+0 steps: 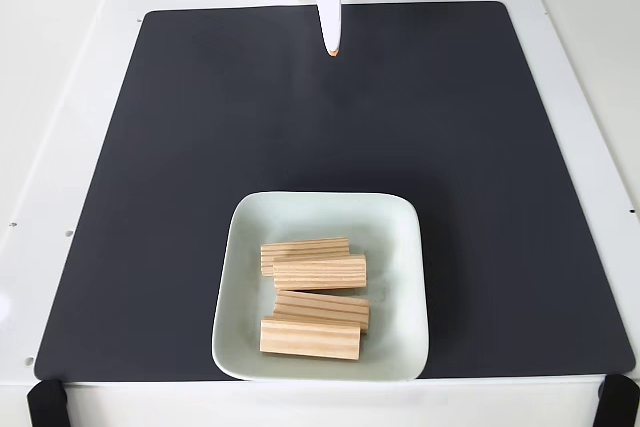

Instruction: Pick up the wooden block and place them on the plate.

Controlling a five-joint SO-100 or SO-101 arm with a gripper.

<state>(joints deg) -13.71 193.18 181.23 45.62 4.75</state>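
In the fixed view the white pincer (333,47) hangs at the twelve o'clock edge of the black rectangular mat (180,147), its fingers drawn together to a point, clenched on nothing. The pale mint-white glossy square plate (400,217) sits toward six o'clock, well apart from the pincer and almost straight below it. On the plate lie four small light-wood rectangular blocks: one at the top (305,250), a second (320,273) touching it, a third (322,309), and a fourth (310,338) nearest the rim. All run nine to three o'clock. One plate, four blocks, none on the mat; the task looks done.
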